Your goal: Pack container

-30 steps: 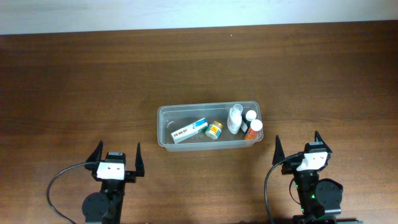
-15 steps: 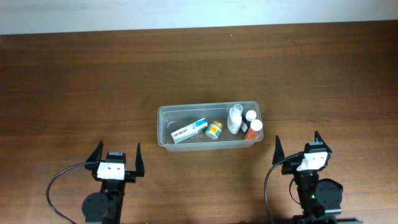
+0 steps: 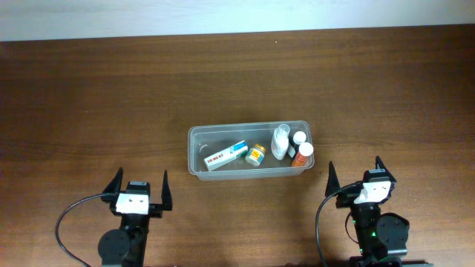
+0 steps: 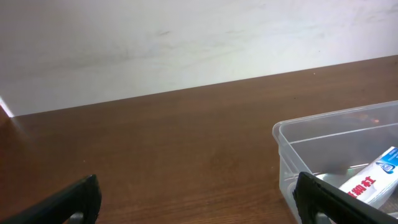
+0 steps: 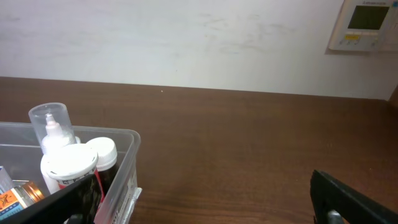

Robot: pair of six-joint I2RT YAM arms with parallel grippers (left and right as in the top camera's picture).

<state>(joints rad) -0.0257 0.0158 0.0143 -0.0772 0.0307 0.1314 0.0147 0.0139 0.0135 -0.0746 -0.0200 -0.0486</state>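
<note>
The clear plastic container [image 3: 194, 141] sits mid-table. Inside lie a white box with blue and red print [image 3: 225, 155], a small yellow-labelled jar [image 3: 256, 155], a white bottle with a clear cap [image 3: 280, 141], a dark bottle with a white cap [image 3: 298, 139] and an orange bottle with a white cap [image 3: 303, 153]. My left gripper [image 3: 139, 180] is open and empty, to the left front of the container. My right gripper [image 3: 355, 169] is open and empty, to the right front of the container. The left wrist view shows the container's corner [image 4: 287, 134] and the box [image 4: 372, 180]. The right wrist view shows the bottles [image 5: 68, 163] and the container wall [image 5: 124, 168].
The brown wooden table [image 3: 89, 96] runs to a white wall at the back. A wall thermostat [image 5: 365, 22] shows in the right wrist view.
</note>
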